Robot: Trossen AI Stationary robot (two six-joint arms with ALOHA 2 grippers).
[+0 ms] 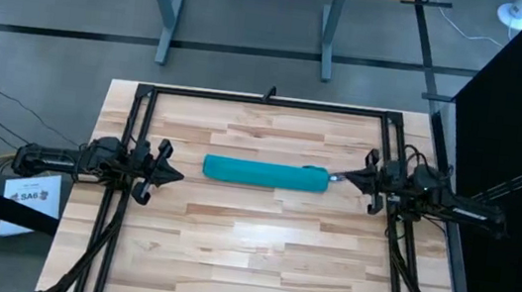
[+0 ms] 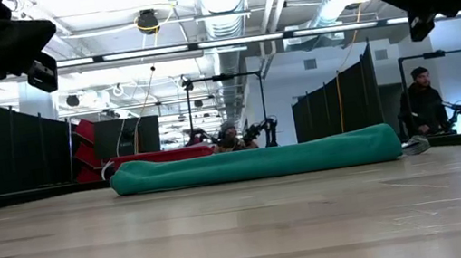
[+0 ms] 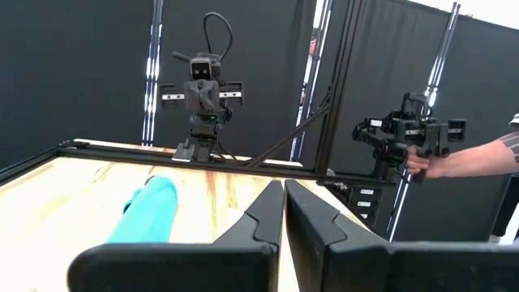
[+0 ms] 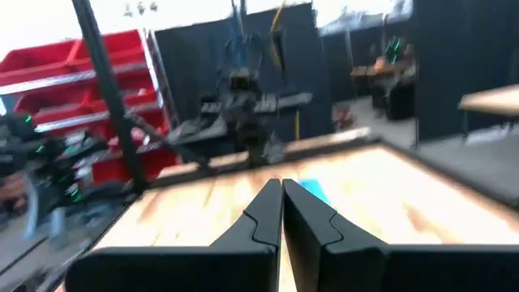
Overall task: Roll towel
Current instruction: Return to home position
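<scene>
The teal towel (image 1: 264, 174) lies rolled into a long tube across the middle of the wooden table (image 1: 248, 254), its length running left to right; it also shows in the low view (image 2: 256, 162). My left gripper (image 1: 178, 175) hovers shut just off the roll's left end, touching nothing; from its wrist view the roll (image 3: 150, 212) lies ahead beside the shut fingers (image 3: 284, 199). My right gripper (image 1: 345, 177) is shut close by the roll's right end, with a glimpse of teal (image 4: 312, 191) past its fingertips (image 4: 282, 195).
A black frame (image 1: 267, 100) runs around the table's edges. A paper sheet (image 1: 33, 200) lies off the table's left side. Bare wood spreads toward the near edge. People and other robot arms stand in the room beyond, and a person's arm (image 3: 478, 158) reaches in.
</scene>
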